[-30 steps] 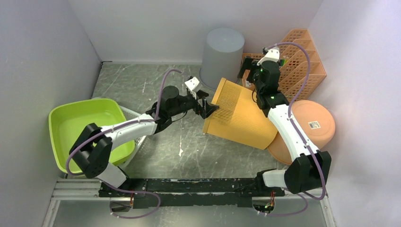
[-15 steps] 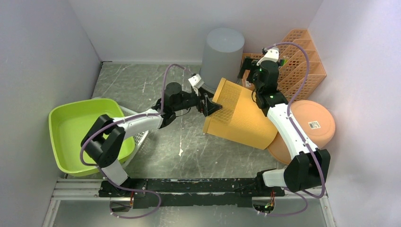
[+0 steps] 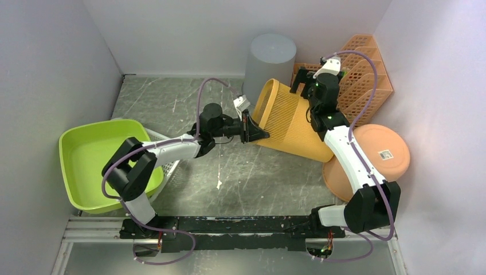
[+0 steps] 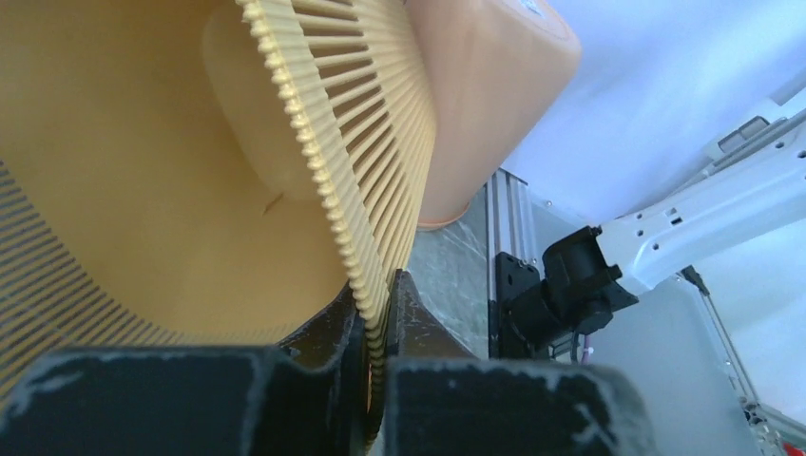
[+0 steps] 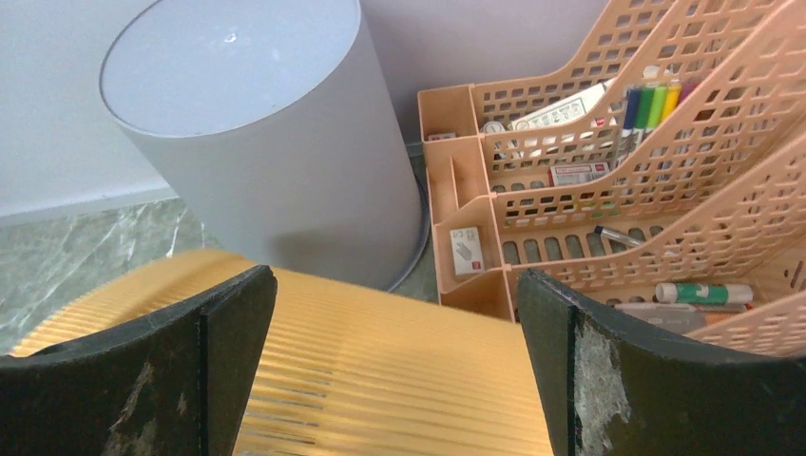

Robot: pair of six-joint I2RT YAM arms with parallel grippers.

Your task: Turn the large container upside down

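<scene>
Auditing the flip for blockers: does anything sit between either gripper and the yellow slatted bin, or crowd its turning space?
Nothing sits between them. The left gripper is clamped on the rim of the yellow bin, and the right gripper hangs open over its side. Two things crowd it: the grey cylinder by the rim and the peach tub at its base.

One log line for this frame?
bin: tilted, mouth facing left | left gripper: jaws shut on rim | right gripper: jaws open over bin | flip: not done
</scene>
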